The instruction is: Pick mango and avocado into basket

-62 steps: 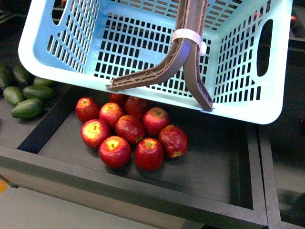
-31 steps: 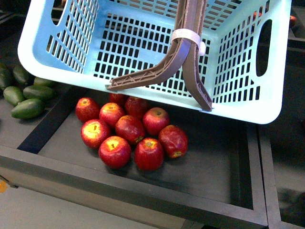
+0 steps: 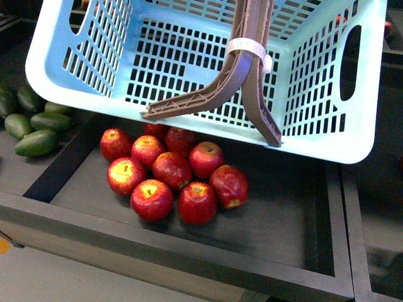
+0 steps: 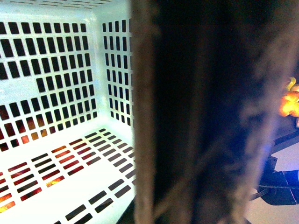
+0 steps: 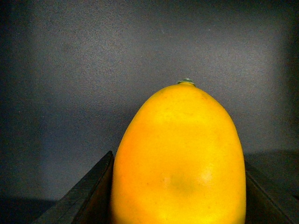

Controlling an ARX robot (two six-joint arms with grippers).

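Right wrist view: mango [image 5: 180, 154] seemingly wedged between right claw [image 5: 180, 203] fingers, edge to edge; left claw unreadable.

No readable text, labels, brands or numbers on anything in view.

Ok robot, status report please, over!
Left gripper unseen; basket handle fills its camera. Right gripper closed on mango. Basket looks empty, tilted over apples.
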